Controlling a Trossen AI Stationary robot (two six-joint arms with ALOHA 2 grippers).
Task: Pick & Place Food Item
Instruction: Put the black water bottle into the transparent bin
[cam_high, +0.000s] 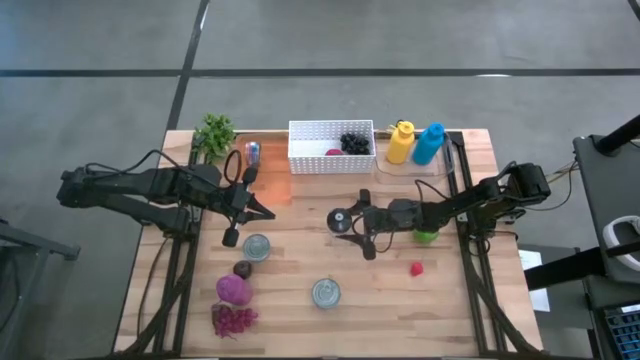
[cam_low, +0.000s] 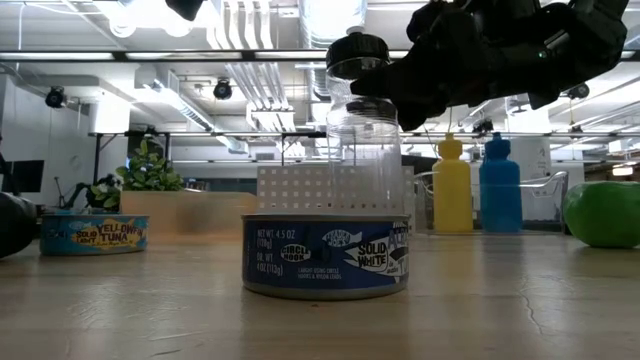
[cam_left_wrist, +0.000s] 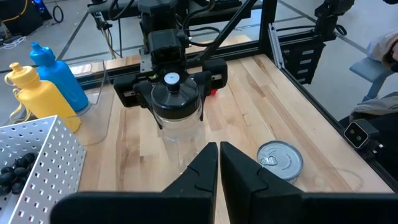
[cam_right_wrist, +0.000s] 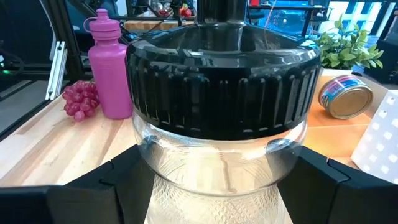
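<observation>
Clear jar (cam_left_wrist: 176, 112) seemingly gripped by right hand (cam_high: 345, 222); left hand (cam_left_wrist: 217, 168) closed.

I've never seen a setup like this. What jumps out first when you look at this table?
Mid-table, the right gripper has its fingers around a clear jar with a black lid, the busiest spot. The left gripper hangs shut left of it, pointing at the jar. At the far edge, a white perforated basket stands beside a yellow bottle and a blue bottle, with tuna cans scattered nearer the front.
</observation>
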